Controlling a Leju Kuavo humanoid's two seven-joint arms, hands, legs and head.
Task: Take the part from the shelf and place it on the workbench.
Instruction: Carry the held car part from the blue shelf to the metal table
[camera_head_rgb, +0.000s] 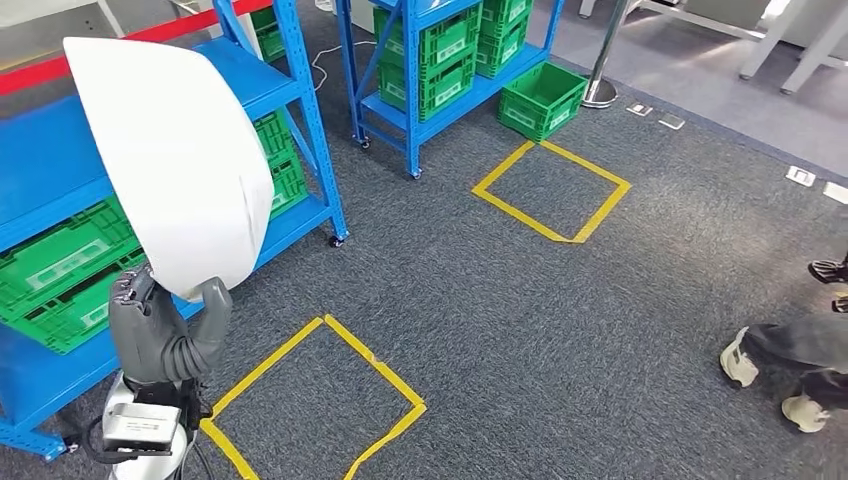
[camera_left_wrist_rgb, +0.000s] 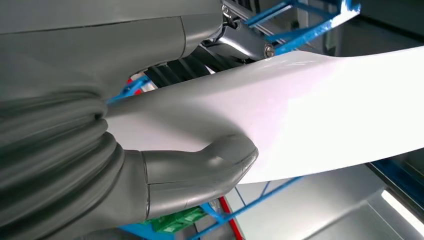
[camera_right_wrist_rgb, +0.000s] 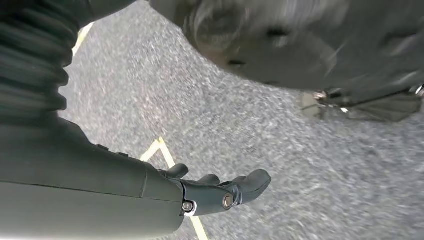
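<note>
Left hand (camera_head_rgb: 160, 330) raised close in front of the body, gripping the lower edge of the white part (camera_head_rgb: 175, 160). Thumb (camera_left_wrist_rgb: 210, 167) pressed flat on one face of the panel, the darker fingers behind the other face; a pinch on the rim, likely because the sheet is thin, broad and curved, with no other purchase. Part stood upright above the hand, clear of the shelf (camera_head_rgb: 60, 150) and touching nothing else. Held high, probably to keep its long edge off the rack frames and the floor while carried.

Right hand (camera_right_wrist_rgb: 225, 192) hung low at the side, over grey carpet (camera_right_wrist_rgb: 310, 165). Fingers loosely extended, a little apart, holding nothing. Idle; one hand seemed enough for so light a piece.

Just ahead on the floor, a yellow taped square (camera_head_rgb: 315, 400); a second taped square (camera_head_rgb: 552, 190) farther off. Presumably standing marks.

Blue shelf at left carried green crates (camera_head_rgb: 65, 265); a second rack (camera_head_rgb: 440, 60) beyond, one green crate (camera_head_rgb: 543, 100) on the floor beside it.

Person's shoes (camera_head_rgb: 770, 375) at the right edge, well apart.

No counter seen. Judged: pick done, carry and placing left.
</note>
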